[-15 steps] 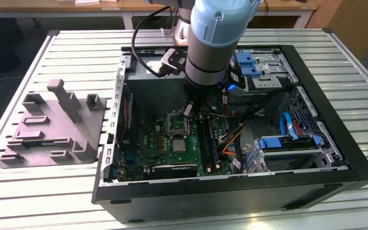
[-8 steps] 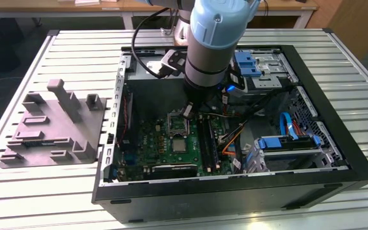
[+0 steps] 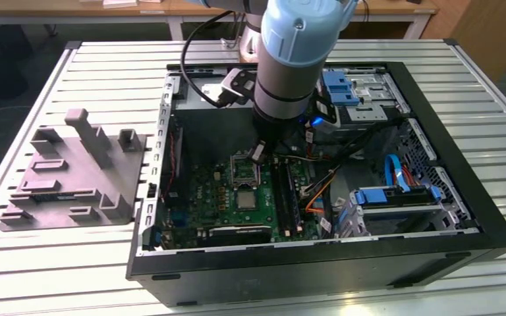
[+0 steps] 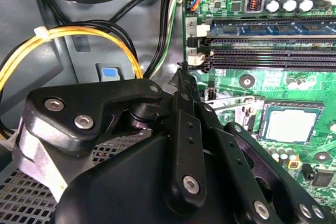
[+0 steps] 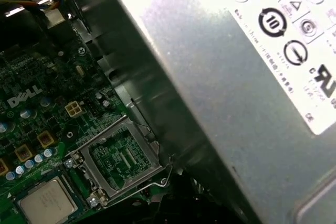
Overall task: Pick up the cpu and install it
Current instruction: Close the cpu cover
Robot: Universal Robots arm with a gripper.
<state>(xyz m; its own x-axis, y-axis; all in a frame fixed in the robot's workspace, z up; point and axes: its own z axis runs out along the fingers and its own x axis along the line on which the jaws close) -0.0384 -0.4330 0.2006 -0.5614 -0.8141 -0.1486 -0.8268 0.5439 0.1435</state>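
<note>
The cpu is a small silvery square lying flat in its socket on the green motherboard inside the open computer case. It also appears in the second wrist view as the cpu and in the first wrist view as the cpu. The socket's metal frame stands swung open beside it. My gripper hangs inside the case just behind the socket, above the board, and holds nothing. In the second wrist view the gripper looks shut, its black links drawn together.
A grey moulded tray with upright posts sits on the slatted table at the exterior view's left. Memory slots run beside the socket. The power supply looms close. Yellow cables and a blue drive cage crowd the case.
</note>
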